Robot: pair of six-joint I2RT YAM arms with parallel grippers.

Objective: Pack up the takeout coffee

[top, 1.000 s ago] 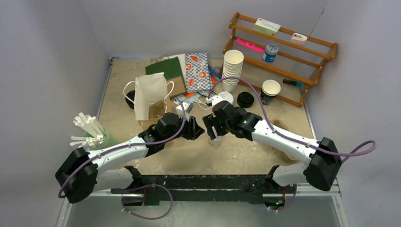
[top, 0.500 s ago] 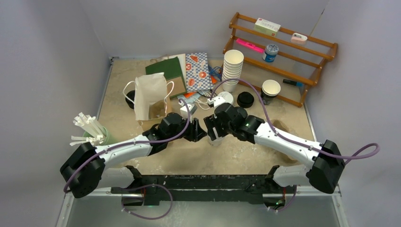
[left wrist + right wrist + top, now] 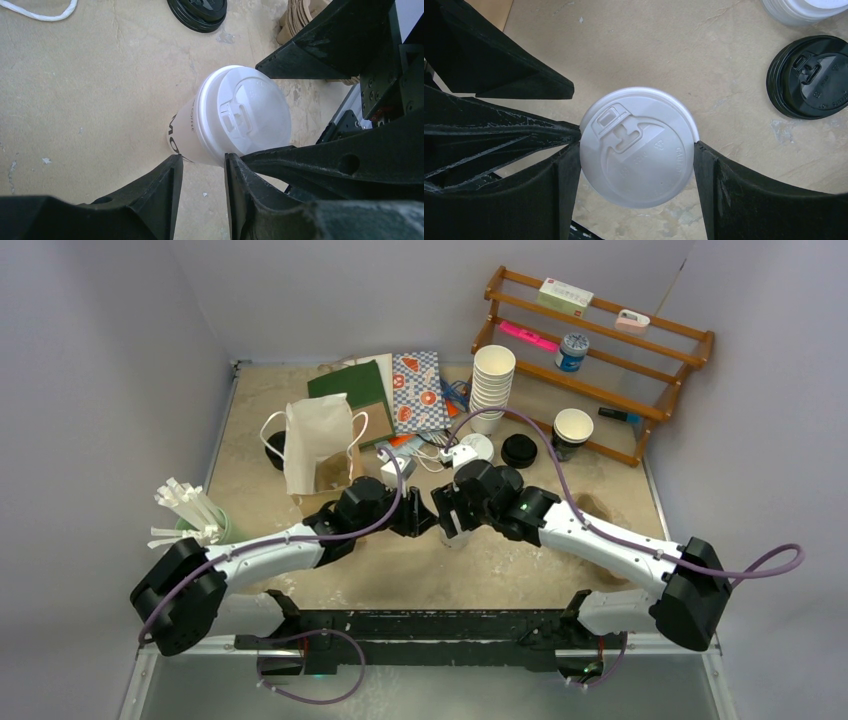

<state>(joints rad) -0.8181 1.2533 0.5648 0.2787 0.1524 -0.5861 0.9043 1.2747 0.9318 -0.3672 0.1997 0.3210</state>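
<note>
Two claws flank one small paper takeout cup with a white round plastic lid (image 3: 639, 160), which stands upright on the sandy bench (image 3: 724, 40) near the middle of the overhead frame. The right claw (image 3: 636, 147) is clamped on it: in its wrist view one black finger presses the lid's rim at the left and the other at the right, with the lid filling the gap. The left claw (image 3: 202, 159) points at the cup from the left, its fingers a narrow gap apart and holding nothing. The cup stands just beyond its tips, one tip touching the wall under the lid. A black round plastic lid (image 3: 806, 75) lies apart at the upper right of the right wrist view; whether a cup sits beneath it cannot be told.
</note>
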